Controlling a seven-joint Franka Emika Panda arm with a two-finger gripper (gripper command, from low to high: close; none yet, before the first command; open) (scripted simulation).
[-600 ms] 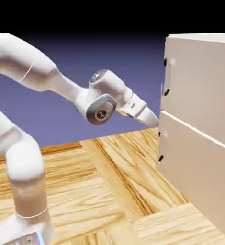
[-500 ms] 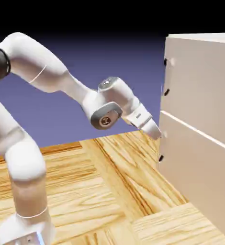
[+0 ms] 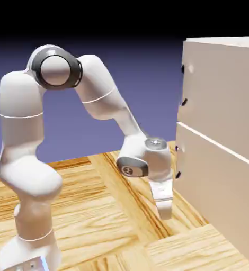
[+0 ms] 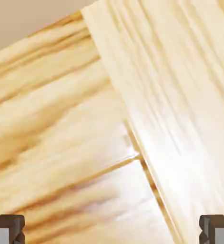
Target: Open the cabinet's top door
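The beige cabinet (image 3: 222, 159) fills the exterior view's right. Its top door (image 3: 224, 84) is the upper panel above a thin seam and lies flush, shut. The door's small dark handle (image 3: 183, 84) shows at its left edge. My gripper (image 3: 165, 214) points down at the wooden table, low in front of the lower panel and well below the top door's handle. In the hand view my gripper (image 4: 112, 231) is open: the grey fingertips (image 4: 6, 228) stand far apart with only table wood between them. A beige strip of the cabinet (image 4: 18, 19) shows at that view's top left.
The lower panel (image 3: 216, 196) has its own dark handle (image 3: 178, 174) at its left edge, close beside my wrist. The wooden table (image 3: 95, 211) spreads to the exterior view's left of the hand. My arm's elbow arches high at the upper left.
The hand has dropped from the height of the seam between the panels down to just above the table. The arm has folded, its elbow swinging to the exterior view's right. The door has not moved.
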